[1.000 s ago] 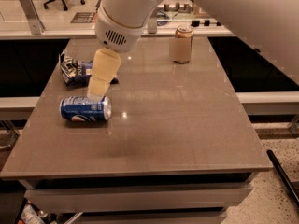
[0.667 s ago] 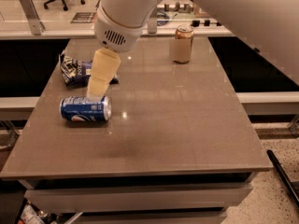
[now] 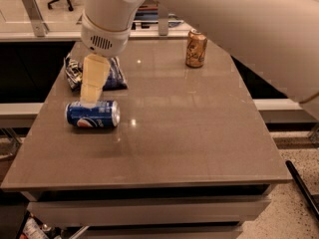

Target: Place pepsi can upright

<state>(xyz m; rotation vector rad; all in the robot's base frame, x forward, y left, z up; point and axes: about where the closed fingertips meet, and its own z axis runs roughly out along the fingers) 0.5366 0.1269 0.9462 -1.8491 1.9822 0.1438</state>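
In the camera view I see the pepsi can (image 3: pixel 93 114) lying on its side at the left of the table (image 3: pixel 199 133). The gripper (image 3: pixel 90 97) hangs just over the can's far side; I cannot tell whether it is released or clenched. A snack bag (image 3: pixel 117 76) lies just beyond.

The pepsi can (image 3: pixel 93 114) was blue with white lettering and silver ends. The cream gripper (image 3: pixel 90 97) hung just above it. Behind it lay a dark blue-and-white bag (image 3: pixel 74 72), and farther right a gold-tan can (image 3: pixel 196 49).
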